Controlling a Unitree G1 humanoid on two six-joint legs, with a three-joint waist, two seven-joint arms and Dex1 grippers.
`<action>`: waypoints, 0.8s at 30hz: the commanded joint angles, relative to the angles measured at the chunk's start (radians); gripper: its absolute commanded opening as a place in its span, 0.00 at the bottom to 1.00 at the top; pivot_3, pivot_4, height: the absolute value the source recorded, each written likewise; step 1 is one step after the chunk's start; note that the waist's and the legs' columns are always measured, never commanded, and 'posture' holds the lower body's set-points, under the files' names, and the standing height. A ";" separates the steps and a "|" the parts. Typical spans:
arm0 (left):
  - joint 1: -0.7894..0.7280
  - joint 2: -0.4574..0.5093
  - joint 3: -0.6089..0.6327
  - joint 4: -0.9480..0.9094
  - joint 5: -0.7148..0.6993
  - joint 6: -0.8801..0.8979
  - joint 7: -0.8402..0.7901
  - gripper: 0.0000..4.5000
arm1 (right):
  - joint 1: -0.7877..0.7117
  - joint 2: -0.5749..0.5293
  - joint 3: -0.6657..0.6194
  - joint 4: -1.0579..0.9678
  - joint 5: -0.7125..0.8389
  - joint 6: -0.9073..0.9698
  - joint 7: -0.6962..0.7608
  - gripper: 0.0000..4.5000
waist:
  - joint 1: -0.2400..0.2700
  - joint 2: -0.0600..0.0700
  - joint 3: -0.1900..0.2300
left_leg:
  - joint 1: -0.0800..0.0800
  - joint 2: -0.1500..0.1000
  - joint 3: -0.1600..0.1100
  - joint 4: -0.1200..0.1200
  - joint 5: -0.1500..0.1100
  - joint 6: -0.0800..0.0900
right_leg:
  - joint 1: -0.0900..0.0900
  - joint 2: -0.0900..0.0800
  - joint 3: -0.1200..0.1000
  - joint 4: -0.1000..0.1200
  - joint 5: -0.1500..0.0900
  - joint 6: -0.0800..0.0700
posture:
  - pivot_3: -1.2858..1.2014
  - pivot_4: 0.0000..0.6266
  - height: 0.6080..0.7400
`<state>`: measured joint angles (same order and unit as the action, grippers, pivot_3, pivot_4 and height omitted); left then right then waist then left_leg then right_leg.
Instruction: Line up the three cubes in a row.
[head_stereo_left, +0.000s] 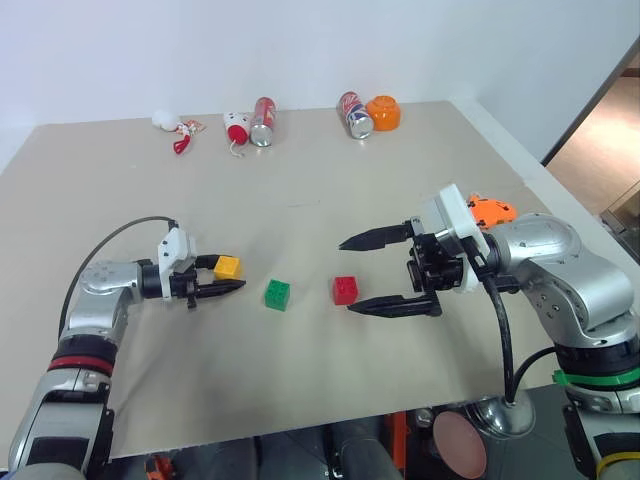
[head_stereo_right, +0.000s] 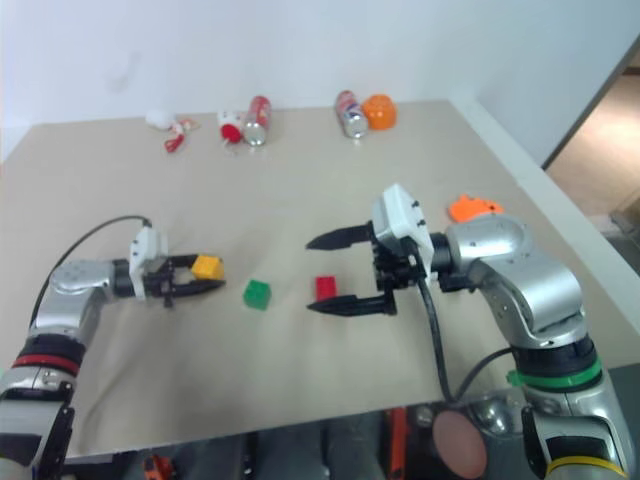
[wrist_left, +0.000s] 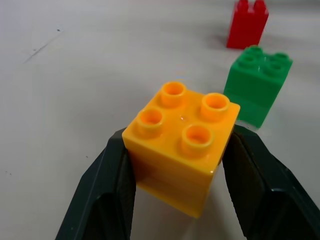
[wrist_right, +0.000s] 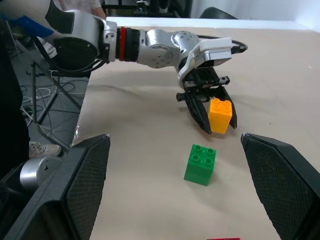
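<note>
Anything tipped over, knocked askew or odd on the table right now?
Two cans lie on their sides at the far edge, and the orange bowl beside one is tipped over. The green cube and red cube stand upright; the left hand grips the yellow cube.

A wide beige table (head_stereo_left: 300, 160) takes up most of the room ahead, its surface matte and evenly lit, with soft shadows only. Behind it, from 10 to 1 o'clock, runs a plain white wall (head_stereo_left: 300, 50). A pale raised edge (head_stereo_left: 520, 150) borders the table toward 2 o'clock. Past it, at 3 o'clock, lies warm brown flooring (head_stereo_left: 605, 135) beside a dark door frame (head_stereo_left: 600, 90). The right wrist view shows grey floor (wrist_right: 45, 100) with cables and metal stand legs.
</note>
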<state>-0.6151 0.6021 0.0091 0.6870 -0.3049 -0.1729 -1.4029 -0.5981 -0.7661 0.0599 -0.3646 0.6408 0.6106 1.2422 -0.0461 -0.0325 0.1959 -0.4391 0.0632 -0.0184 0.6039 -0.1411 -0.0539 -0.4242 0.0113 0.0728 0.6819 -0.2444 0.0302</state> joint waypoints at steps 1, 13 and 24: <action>-0.061 0.003 0.013 0.093 0.016 -0.057 -0.035 0.42 | 0.019 -0.029 -0.063 -0.063 0.035 0.016 -0.029 0.96 | 0.000 0.000 0.000 | 0.000 0.000 0.000 0.000 0.000 0.000 | 0.000 0.000 0.000 0.000 0.000 0.000 | 0.52 0.24 1.00; 0.060 -0.040 0.089 -0.085 -0.080 0.039 0.033 0.42 | 0.043 -0.041 -0.076 -0.078 0.050 0.014 -0.071 0.96 | -0.003 0.000 0.000 | 0.000 0.000 0.000 0.000 0.000 0.000 | 0.000 0.000 0.000 0.000 0.000 0.000 | 0.52 0.24 1.00; 0.256 0.007 0.129 -0.290 -0.110 0.098 0.068 0.42 | 0.037 -0.032 -0.059 -0.060 0.046 -0.003 -0.060 0.96 | 0.001 0.000 0.000 | 0.001 0.000 0.000 0.000 0.000 0.000 | 0.001 0.000 0.000 0.000 0.000 0.000 | 0.52 0.24 1.00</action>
<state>-0.3553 0.5965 0.1152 0.4488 -0.3933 -0.0788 -1.3396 -0.5516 -0.7968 0.0187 -0.4080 0.6719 0.6233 1.1765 -0.0454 -0.0326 0.1958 -0.4380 0.0636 -0.0192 0.6044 -0.1406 -0.0530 -0.4235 0.0111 0.0720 0.6822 -0.2451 0.0288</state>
